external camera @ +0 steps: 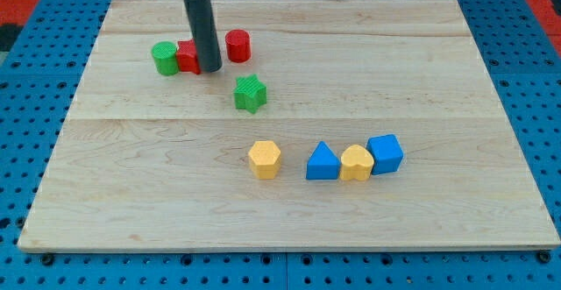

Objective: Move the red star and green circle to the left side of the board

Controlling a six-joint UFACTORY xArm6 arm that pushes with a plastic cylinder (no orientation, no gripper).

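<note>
The green circle (164,58) sits in the upper left part of the wooden board (131,176). The red star (188,57) touches its right side and is partly hidden by my rod. My tip (210,67) rests on the board against the red star's right edge. A red circle (238,45) stands just right of the rod, apart from it.
A green star (251,93) lies below and right of my tip. Lower down, a yellow hexagon (265,159) stands alone, then a row of a blue triangle (323,162), a yellow block (356,163) and a blue cube (386,153).
</note>
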